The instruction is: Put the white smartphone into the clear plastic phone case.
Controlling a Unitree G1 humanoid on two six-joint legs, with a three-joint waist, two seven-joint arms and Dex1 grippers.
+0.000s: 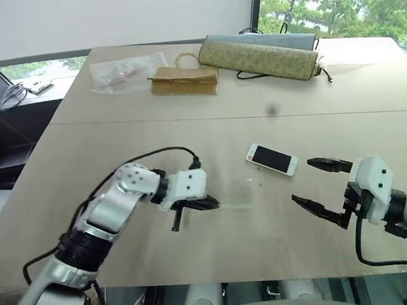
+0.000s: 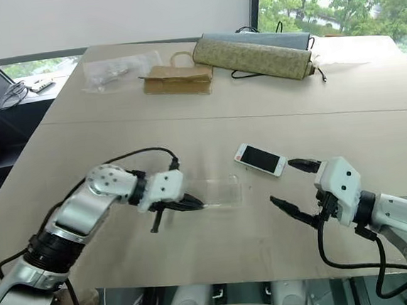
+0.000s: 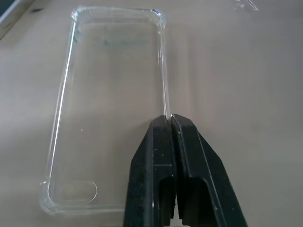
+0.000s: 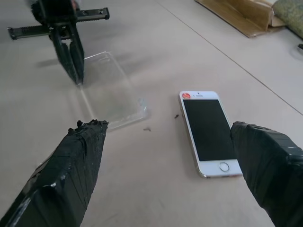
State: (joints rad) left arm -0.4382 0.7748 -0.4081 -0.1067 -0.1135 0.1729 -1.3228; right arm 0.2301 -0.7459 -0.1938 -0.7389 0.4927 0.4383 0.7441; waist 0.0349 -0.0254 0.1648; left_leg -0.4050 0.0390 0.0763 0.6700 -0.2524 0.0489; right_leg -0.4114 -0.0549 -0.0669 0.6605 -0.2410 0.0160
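The clear plastic phone case lies open side up on the tan table, left of centre. My left gripper is shut on one long rim of it. The white smartphone lies screen up just right of the case, apart from it, with a small red sticker near its top. My right gripper hovers open close to the phone's right end, its taped fingers spread wide with nothing between them.
At the table's far side lie a crinkled clear plastic bag, a brown paper bag and a long patterned roll with cords. A seam crosses the table beyond the phone. The front edge runs just under both arms.
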